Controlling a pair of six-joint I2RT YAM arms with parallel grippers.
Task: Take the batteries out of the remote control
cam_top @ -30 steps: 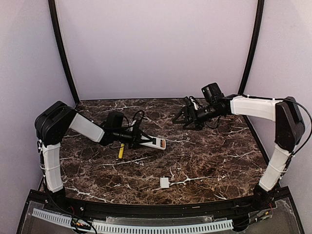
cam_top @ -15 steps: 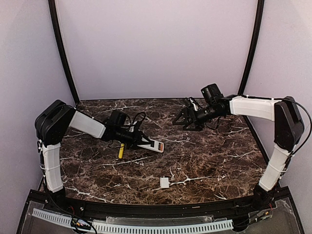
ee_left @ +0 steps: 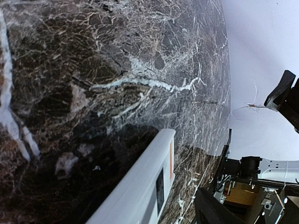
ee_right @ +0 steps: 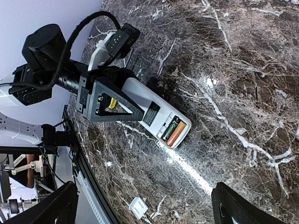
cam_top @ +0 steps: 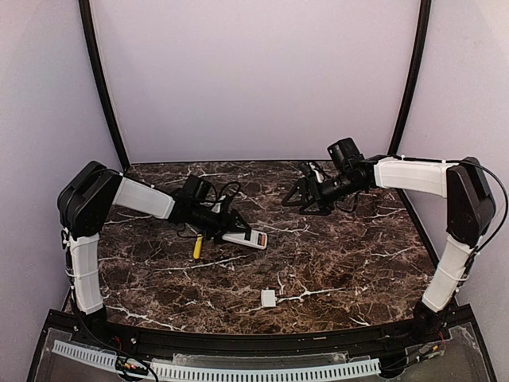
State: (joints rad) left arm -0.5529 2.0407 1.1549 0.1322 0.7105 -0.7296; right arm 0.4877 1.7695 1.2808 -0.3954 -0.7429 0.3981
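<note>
On the dark marble table [cam_top: 350,263], the yellow-handled screwdriver [cam_top: 197,246] lies farthest left, just beside the left arm's wrist. The left gripper [cam_top: 225,229] reaches low over the table from the left, its jaws parted around the near end of the remote control [cam_top: 245,237]. In the left wrist view, its one visible finger [ee_left: 210,210] stands clear of the remote's white side, with bare marble showing in the gap. From the right wrist camera, a black triangular finger [ee_right: 93,100] of that gripper sits over the remote's near end, and the other finger cannot be made out. The remote lies flat, pointing right and slightly toward the near edge. Its open compartment is at the end away from the gripper. The batteries [ee_right: 174,130] sit side by side in that compartment, one dark greenish and one orange. The small white cover piece [cam_top: 269,298] lies well apart from the remote, nearer the front edge. Farther right and toward the back wall, the right gripper [cam_top: 302,197] hangs above bare marble with its fingers [ee_right: 238,207] spread wide, holding nothing.
</note>
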